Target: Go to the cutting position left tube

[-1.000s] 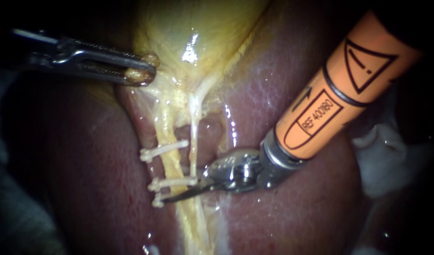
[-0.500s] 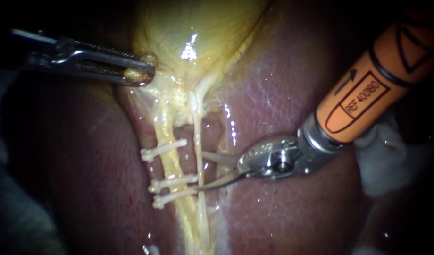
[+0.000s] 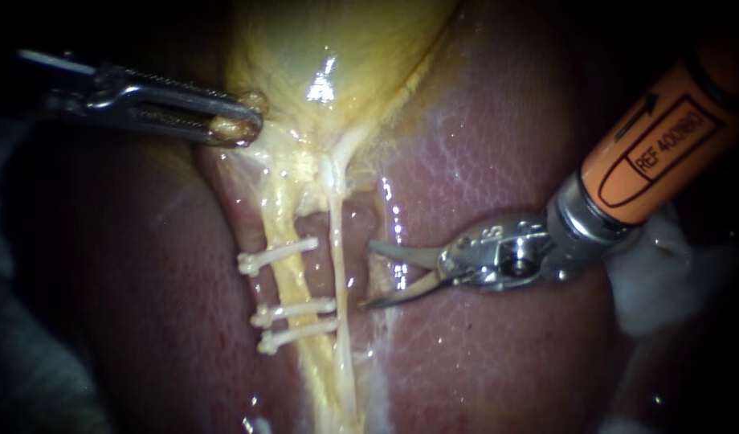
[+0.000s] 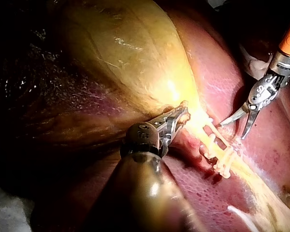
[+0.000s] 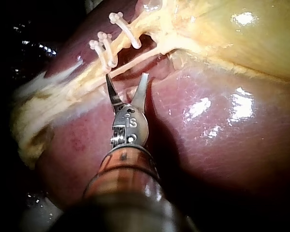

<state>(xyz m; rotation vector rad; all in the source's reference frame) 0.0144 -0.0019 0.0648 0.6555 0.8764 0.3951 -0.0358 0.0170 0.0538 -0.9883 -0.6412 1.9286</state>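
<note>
Dark red liver (image 3: 498, 145) fills most of the background, wet and shiny. The yellow gallbladder (image 3: 337, 48) sits up top in the endoscope view, and a white wad of gauze-looking stuff (image 3: 655, 281) is tucked off at the right edge.

So, my left instrument (image 3: 245, 119) comes in from the left, and its jaws are clamped on a little nub of gallbladder right at the narrow end, pinched from both sides.

Below that, two tubes run down side by side. The left tube (image 3: 283, 265) is the thicker yellow one, with three white clips (image 3: 277, 255) across it, one higher up and two close together lower down. A thinner tube (image 3: 335, 241) is the pale strand just beside it.

My right instrument (image 3: 367, 275) comes in from the upper right, with an orange sleeve on the shaft. Its two slim curved blades are spread in a clear V with nothing between them. The tips point at the tubes but sit just right of the thin one, so the left tube is on the far side of that strand. As far as I can tell, they touch neither tube. It looks the same in the right wrist view: blades apart, tubes just ahead of them.
</note>
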